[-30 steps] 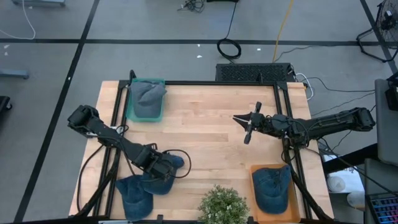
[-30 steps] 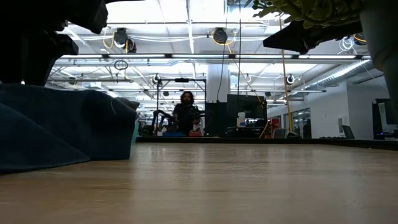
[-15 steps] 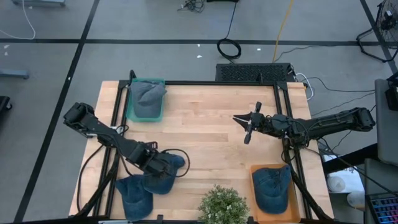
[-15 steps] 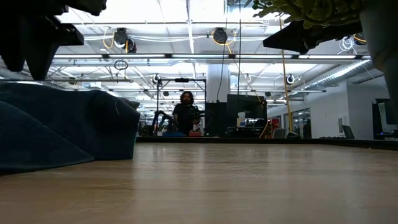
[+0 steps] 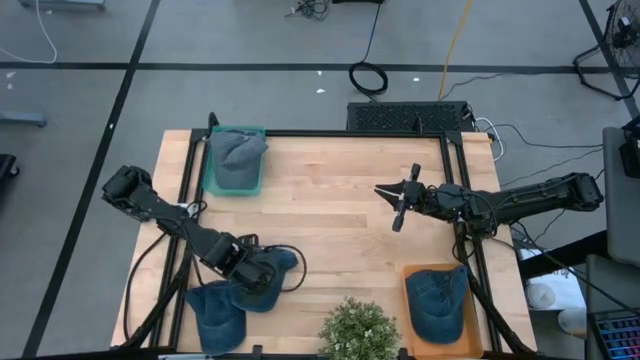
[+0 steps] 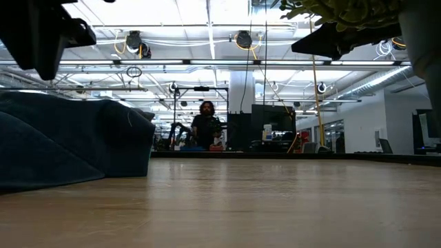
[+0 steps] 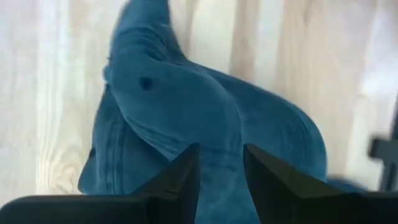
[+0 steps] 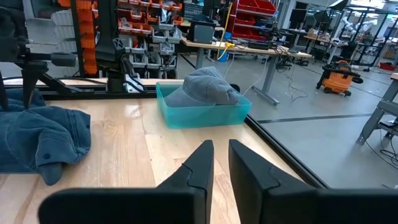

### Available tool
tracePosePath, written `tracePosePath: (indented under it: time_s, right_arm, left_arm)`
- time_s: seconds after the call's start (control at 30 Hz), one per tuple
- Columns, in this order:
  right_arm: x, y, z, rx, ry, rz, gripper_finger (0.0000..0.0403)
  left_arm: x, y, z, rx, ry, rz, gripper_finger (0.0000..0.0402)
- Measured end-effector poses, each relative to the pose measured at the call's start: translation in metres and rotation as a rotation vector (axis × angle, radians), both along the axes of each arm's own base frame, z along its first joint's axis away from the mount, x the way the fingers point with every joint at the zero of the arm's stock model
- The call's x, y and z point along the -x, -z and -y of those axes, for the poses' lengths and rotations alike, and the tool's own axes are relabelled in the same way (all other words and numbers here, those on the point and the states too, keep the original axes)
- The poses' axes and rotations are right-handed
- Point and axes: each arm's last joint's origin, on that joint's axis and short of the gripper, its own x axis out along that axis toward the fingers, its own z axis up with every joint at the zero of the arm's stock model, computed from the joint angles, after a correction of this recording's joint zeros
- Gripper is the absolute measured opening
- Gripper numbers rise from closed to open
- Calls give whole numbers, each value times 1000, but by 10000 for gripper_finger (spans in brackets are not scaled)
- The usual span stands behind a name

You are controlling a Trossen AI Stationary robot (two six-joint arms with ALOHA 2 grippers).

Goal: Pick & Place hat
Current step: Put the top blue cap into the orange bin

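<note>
Left gripper (image 5: 268, 272) over blue hat (image 5: 262, 290) beside the plant (image 5: 358, 332), fingers parted, nothing grasped. Right gripper (image 5: 397, 205) beyond the plant, clenched, empty.

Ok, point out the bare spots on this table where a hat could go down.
Bare wood runs across the table middle, between the teal bin and the right pincer, and down toward the plant. The near left corner is crowded: left pincer over the blue hats. The orange tray is occupied.
</note>
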Motion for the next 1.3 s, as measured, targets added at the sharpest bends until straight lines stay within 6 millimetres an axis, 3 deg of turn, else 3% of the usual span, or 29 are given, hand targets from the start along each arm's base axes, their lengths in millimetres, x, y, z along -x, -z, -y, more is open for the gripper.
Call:
tracePosePath:
  time_s: [0.5,0.93,1.13,1.3]
  right_arm:
    - [0,0,0,0,0,-1,39]
    - [0,1,0,1,0,-7,38]
    - [0,1,0,1,0,-8,38]
    - [0,1,0,1,0,-8,38]
  left_arm:
    - [3,8,2,-36,-45,-61,229]
    - [1,8,3,-33,-48,-42,200]
    - [4,27,2,-19,-58,-41,200]
    - [3,30,0,-25,-61,-30,208]
